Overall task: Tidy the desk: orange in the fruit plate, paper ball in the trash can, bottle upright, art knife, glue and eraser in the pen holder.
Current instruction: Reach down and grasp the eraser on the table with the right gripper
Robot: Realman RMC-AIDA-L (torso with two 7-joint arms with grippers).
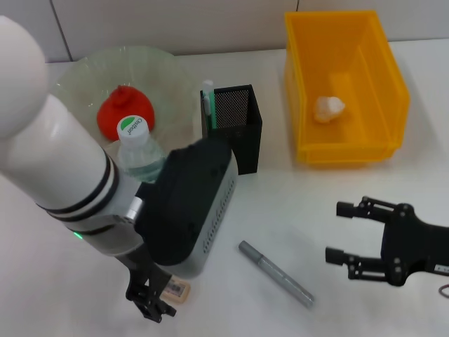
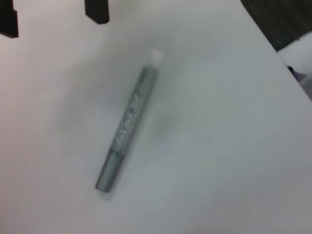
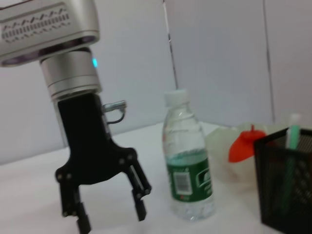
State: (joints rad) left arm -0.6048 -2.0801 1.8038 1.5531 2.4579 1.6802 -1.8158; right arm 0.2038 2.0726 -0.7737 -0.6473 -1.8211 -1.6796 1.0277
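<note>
Paper ball [image 1: 328,107] in yellow bin [image 1: 382,91], glue [image 1: 208,98] in pen holder [image 1: 242,133], both tools spread wide

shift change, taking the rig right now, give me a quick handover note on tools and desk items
Left tool: open, low over the near desk edge beside the eraser.
Right tool: open, empty, moving on the right.
Done: orange in the fruit plate; paper ball in the trash can; bottle upright; one white-and-green stick, likely the glue, in the pen holder.
Left: art knife lies on the desk, eraser too; both go in the pen holder.
</note>
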